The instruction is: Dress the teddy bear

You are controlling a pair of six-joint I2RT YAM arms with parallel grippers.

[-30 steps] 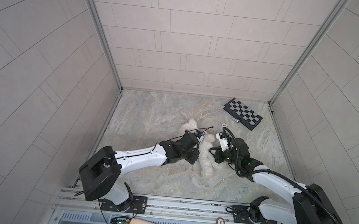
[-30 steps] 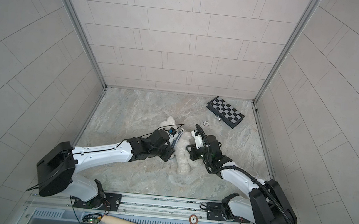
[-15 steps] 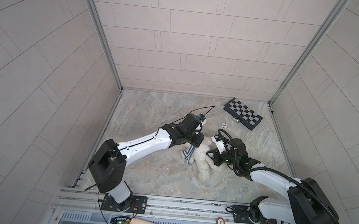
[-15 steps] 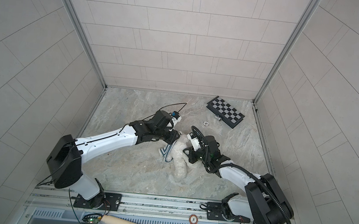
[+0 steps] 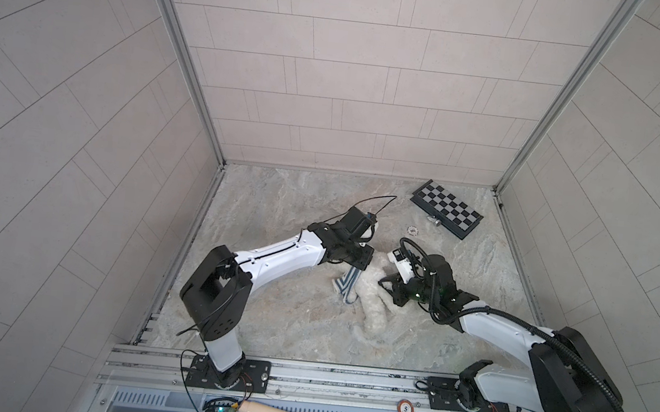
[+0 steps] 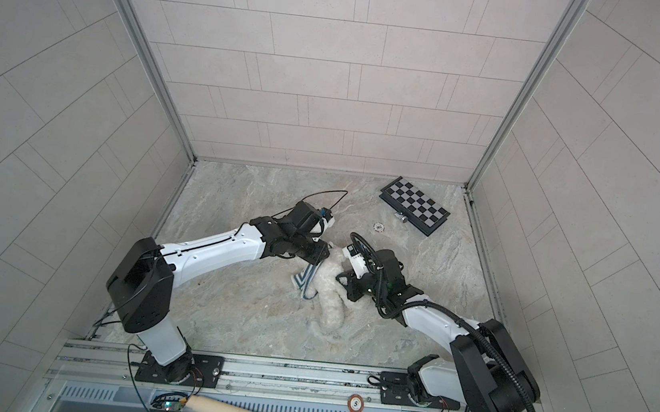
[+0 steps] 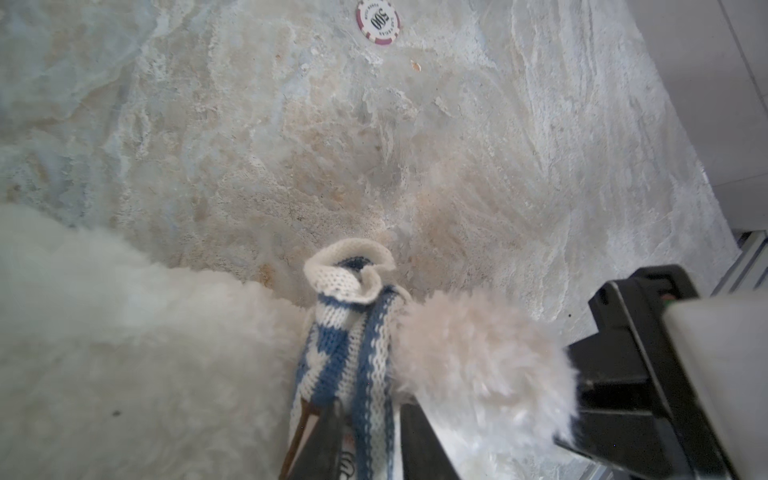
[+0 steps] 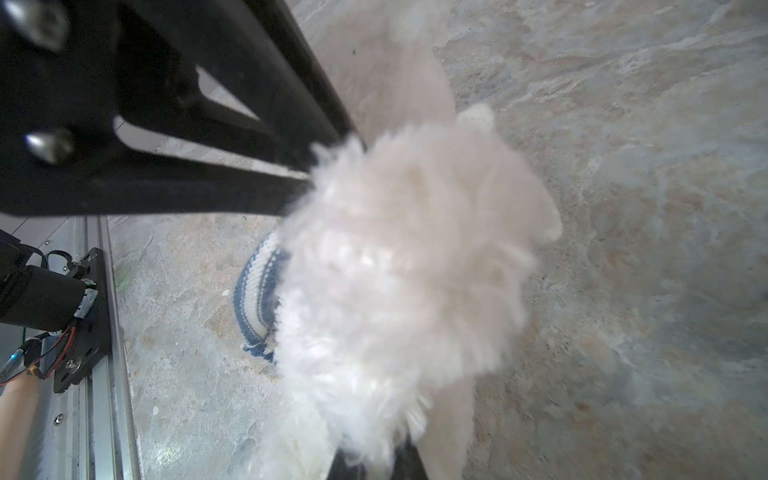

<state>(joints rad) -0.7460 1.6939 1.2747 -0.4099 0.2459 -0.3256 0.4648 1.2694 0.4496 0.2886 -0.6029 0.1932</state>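
The left hand (image 7: 370, 455) is clamped on a bunched fold of the striped shirt (image 7: 353, 332). The shirt runs out from between its fingers (image 7: 328, 449) to a rolled white hem just past the fingertips. The bear (image 5: 372, 307) lies on the counter (image 5: 265, 325) between the two hands, and in the left wrist view its fur presses against the shirt from both sides. Whether any limb sits inside the shirt cannot be told. The right hand (image 8: 376, 465) is clenched on a tuft of the bear's fluff. In both top views the shirt trails from the left hand along the bear's side. A poker chip (image 7: 377, 20) lies well ahead of the left hand.
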